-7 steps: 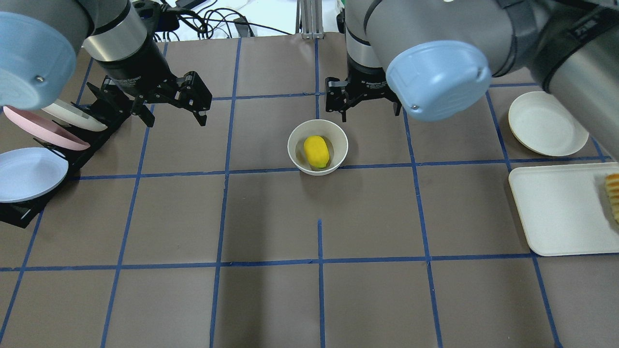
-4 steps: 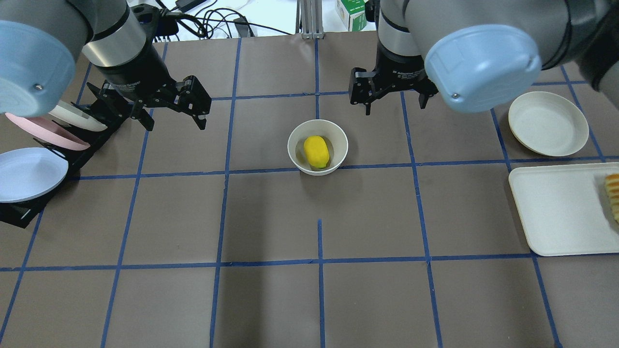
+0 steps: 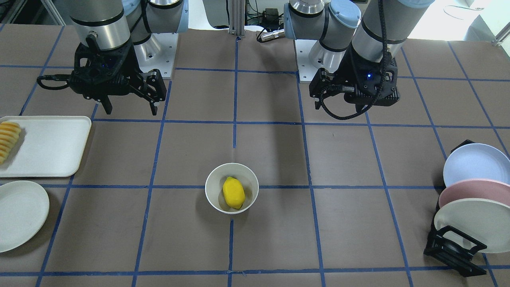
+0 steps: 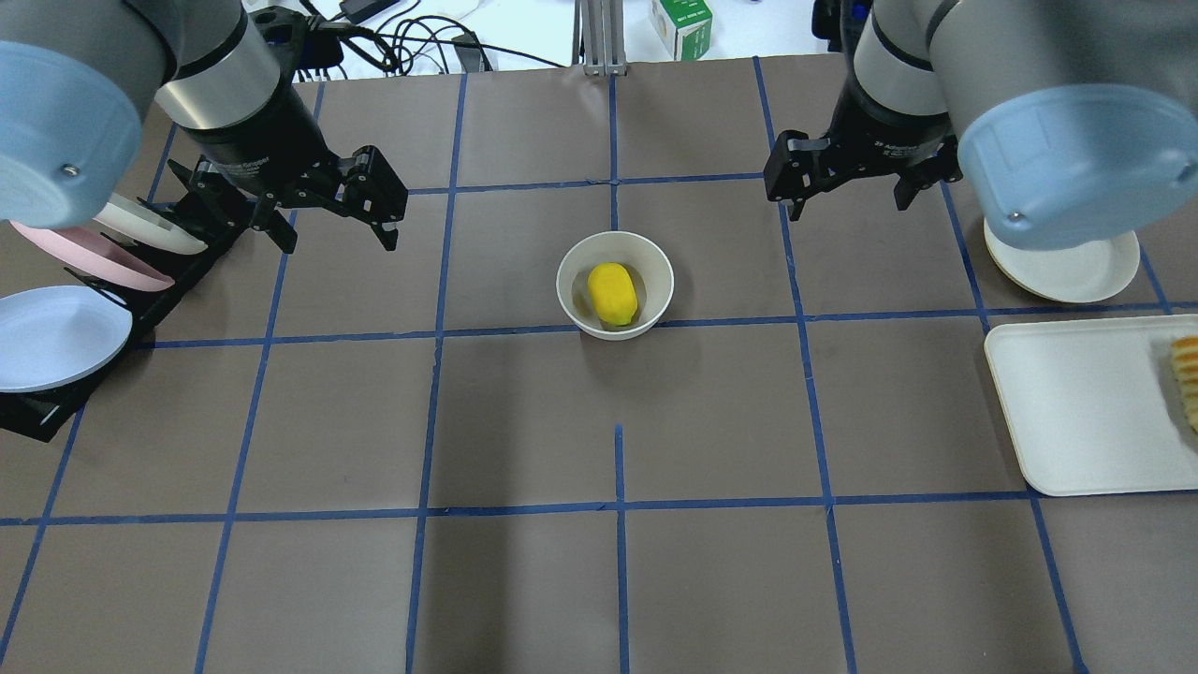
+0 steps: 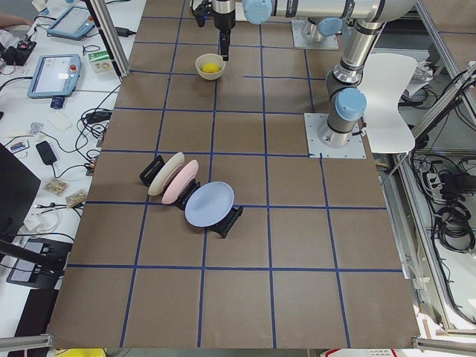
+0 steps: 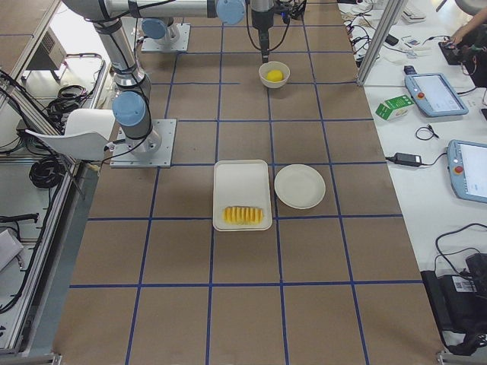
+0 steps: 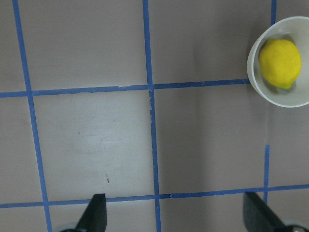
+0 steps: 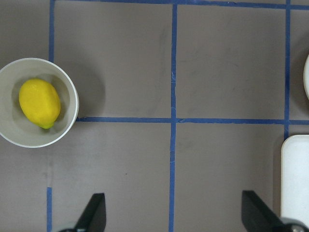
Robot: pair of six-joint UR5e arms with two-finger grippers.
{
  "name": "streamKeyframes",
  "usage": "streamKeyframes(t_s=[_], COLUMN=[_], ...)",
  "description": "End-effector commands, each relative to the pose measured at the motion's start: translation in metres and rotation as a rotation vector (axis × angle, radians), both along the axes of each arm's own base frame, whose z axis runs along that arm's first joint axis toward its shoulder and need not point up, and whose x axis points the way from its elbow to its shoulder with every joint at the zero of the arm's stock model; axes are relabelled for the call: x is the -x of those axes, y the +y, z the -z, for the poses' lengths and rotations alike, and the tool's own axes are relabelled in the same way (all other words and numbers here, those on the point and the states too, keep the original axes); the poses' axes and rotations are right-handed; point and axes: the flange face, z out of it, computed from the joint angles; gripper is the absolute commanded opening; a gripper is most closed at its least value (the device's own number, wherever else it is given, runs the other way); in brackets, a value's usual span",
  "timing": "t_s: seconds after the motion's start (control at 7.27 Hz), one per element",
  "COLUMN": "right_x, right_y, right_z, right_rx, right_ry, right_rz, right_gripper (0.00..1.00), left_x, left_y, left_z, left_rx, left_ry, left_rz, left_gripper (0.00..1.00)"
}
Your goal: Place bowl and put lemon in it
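The off-white bowl [image 4: 571, 281] stands upright near the table's middle, with the yellow lemon [image 4: 612, 292] lying inside it. Both also show in the front view, the bowl [image 3: 212, 187] and the lemon [image 3: 233, 193]. My left gripper [image 4: 337, 236] is open and empty, well to the bowl's left. My right gripper [image 4: 847, 201] is open and empty, to the bowl's right and farther back. The left wrist view shows the bowl [image 7: 258, 79] and lemon [image 7: 280, 63] at its upper right. The right wrist view shows the bowl [image 8: 14, 133] and lemon [image 8: 39, 103] at its left edge.
A black rack with pastel plates [image 4: 56, 328] stands at the table's left edge. A shallow cream plate [image 4: 1076, 271] and a white tray [image 4: 1076, 412] with ridged sliced food [image 4: 1187, 374] lie at the right. A green box [image 4: 681, 14] sits beyond the back edge.
My right gripper has moved to the right, away from the bowl and toward the cream plate, still open. The left gripper, bowl and lemon have hardly moved.
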Motion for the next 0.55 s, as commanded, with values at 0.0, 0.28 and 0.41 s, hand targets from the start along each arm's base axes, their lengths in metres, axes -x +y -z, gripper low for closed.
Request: streamKeyframes(t_s=[0.0, 0.28, 0.41], right_x=[0.0001, -0.0004, -0.0003], right_y=[0.0022, 0.0026, 0.0026], right_z=[-0.0007, -0.0045, -0.0056], right_rx=[0.01, 0.008, -0.009], right_ry=[-0.044, -0.036, -0.033], right_rz=[0.008, 0.019, 0.019], right_gripper=[1.0, 1.0, 1.0], left_x=[0.0001, 0.0001, 0.0001], left_y=[-0.0002, -0.0002, -0.0004], left_z=[0.0004, 0.0004, 0.0003], left_rx=[-0.001, -0.001, 0.001], left_ry=[0.0, 0.0, 0.0], left_rz=[0.0, 0.0, 0.0], left_gripper=[1.0, 1.0, 1.0])
